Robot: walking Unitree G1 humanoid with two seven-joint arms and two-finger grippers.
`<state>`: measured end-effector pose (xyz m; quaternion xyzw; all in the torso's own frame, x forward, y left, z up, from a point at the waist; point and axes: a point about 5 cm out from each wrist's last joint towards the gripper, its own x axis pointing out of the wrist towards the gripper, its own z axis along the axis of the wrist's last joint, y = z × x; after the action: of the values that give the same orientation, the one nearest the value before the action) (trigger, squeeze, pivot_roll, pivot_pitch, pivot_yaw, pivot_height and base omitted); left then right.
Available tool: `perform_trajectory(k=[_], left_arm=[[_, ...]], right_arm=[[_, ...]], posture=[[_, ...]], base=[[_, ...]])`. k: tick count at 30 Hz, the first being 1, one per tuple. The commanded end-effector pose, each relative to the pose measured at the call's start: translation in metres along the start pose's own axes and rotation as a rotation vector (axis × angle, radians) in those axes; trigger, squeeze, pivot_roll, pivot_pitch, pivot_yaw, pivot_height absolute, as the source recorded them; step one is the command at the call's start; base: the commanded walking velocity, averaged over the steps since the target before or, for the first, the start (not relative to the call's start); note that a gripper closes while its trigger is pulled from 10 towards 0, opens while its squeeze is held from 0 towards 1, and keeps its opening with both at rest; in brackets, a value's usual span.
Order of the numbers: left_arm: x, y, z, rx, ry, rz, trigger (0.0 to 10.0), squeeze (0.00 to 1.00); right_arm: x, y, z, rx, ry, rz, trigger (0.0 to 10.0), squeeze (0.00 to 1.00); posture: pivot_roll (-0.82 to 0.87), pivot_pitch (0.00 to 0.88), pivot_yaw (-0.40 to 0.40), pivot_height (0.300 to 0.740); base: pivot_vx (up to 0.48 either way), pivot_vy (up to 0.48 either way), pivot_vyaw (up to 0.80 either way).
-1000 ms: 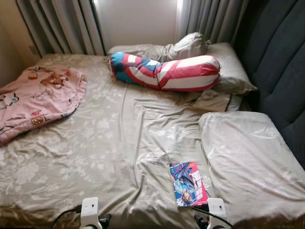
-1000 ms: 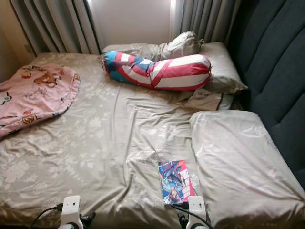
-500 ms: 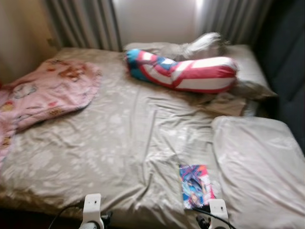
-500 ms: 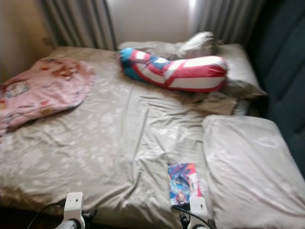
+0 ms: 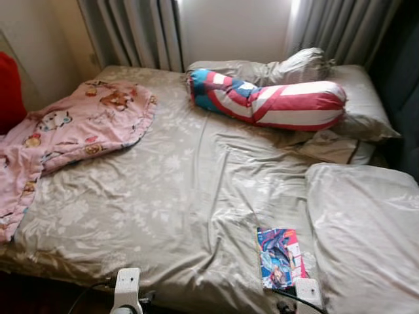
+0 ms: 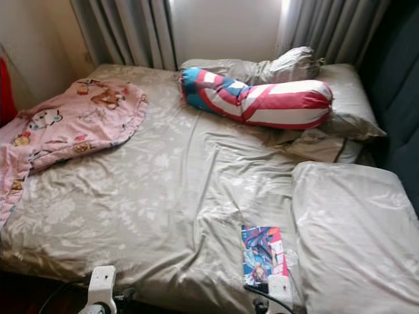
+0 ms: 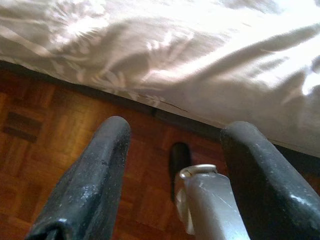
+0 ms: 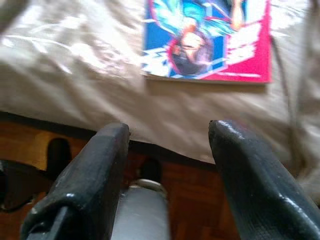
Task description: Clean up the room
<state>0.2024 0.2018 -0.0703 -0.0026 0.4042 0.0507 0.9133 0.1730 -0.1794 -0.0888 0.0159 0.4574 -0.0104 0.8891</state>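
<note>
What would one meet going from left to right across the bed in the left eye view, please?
Pink blanket → striped bolster → comic book → large grey pillow.

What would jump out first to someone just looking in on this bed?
The red, white and blue striped bolster lying along the far side of the bed by the grey pillows, and the pink cartoon-print blanket bunched over the bed's left side. Next, the bright comic book flat on the sheet near the near edge, just ahead of the open right hand.
</note>
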Motion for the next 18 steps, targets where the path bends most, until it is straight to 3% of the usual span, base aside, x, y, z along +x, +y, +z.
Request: perform_trajectory(k=[1, 5, 18], left_arm=[[-0.001, 0.001, -0.005, 0.008, 0.024, 0.000, 10.0, 0.00], [-0.001, 0.001, -0.005, 0.008, 0.024, -0.001, 10.0, 0.00], [-0.001, 0.002, -0.004, 0.005, 0.021, 0.000, 10.0, 0.00]], right_arm=[[0.000, 0.002, 0.000, -0.007, -0.002, 0.004, 10.0, 0.00], [0.001, 0.005, 0.000, 0.005, 0.000, 0.006, 10.0, 0.00], [0.001, 0.013, -0.001, 0.029, -0.001, 0.020, 10.0, 0.00]], posture=[[-0.07, 0.039, -0.023, 0.740], [-0.07, 0.039, -0.023, 0.740], [-0.07, 0.041, -0.026, 0.740]], base=[[0.000, 0.285, 0.80], [0.000, 0.288, 0.73], [0.000, 0.296, 0.00]])
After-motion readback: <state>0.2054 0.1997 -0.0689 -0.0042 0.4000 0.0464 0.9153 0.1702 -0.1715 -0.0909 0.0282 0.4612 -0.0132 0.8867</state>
